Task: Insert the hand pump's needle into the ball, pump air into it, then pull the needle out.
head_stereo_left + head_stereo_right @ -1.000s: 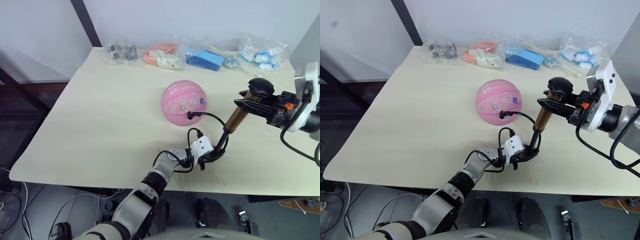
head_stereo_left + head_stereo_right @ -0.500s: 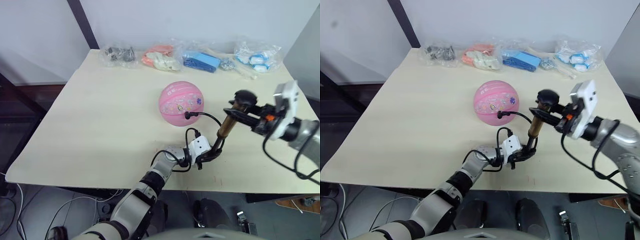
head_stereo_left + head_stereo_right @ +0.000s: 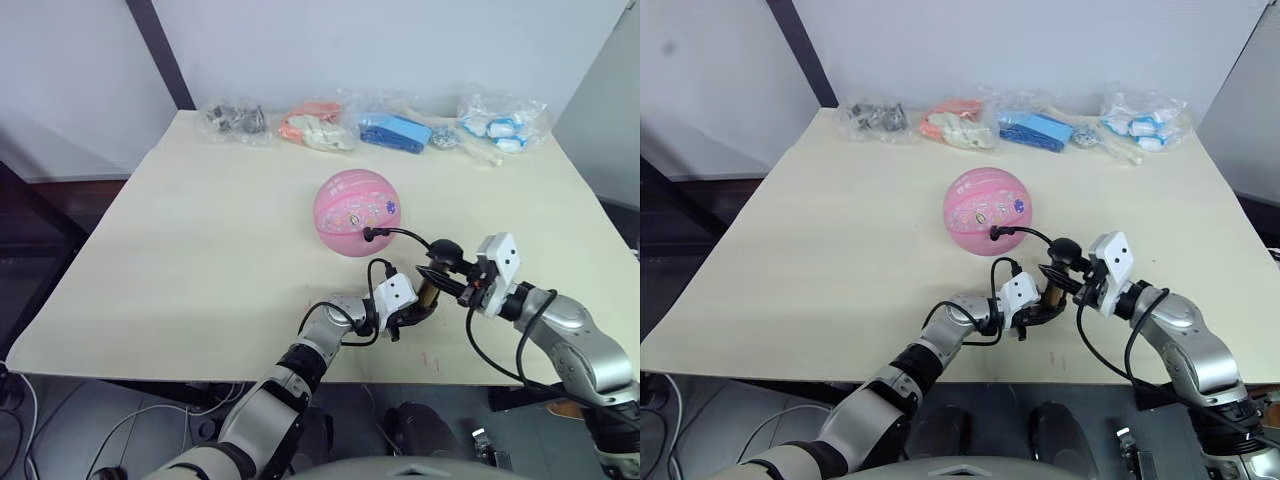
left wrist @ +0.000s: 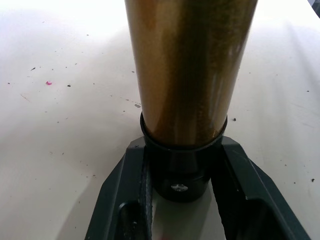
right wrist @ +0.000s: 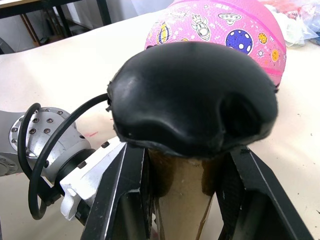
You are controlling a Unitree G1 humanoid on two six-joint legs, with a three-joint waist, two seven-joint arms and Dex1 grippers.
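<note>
Left wrist view looks up the slim bronze-gold metal hand pump (image 4: 187,75), brushed and faintly speckled, its black base collar clamped between the left gripper (image 4: 184,210)'s two black fingers (image 4: 125,200), pinning it to the pale, lightly scuffed table (image 4: 60,125). From the right wrist, the right gripper (image 5: 182,200) is closed on the tube just under the bulbous matte black T-handle (image 5: 192,97), which sits low against the barrel. From the head, the pump stands close to upright near the table's front edge, right of centre, and the thin black hose (image 3: 400,236) loops from it to the front face of the pink rubber ball (image 3: 357,212), which sits round and glossy, dotted with cartoon stickers, around the middle of the table. The tiny needle (image 3: 368,236) seems seated at the valve, though its metal tip cannot be made out. Pumping appears to be the step in hand; it would go best with the base held firm, strokes running straight along the barrel, and slack left in the hose so the needle is not levered sideways. Clear crinkly plastic bags (image 3: 400,125) of small parts line the far edge.
</note>
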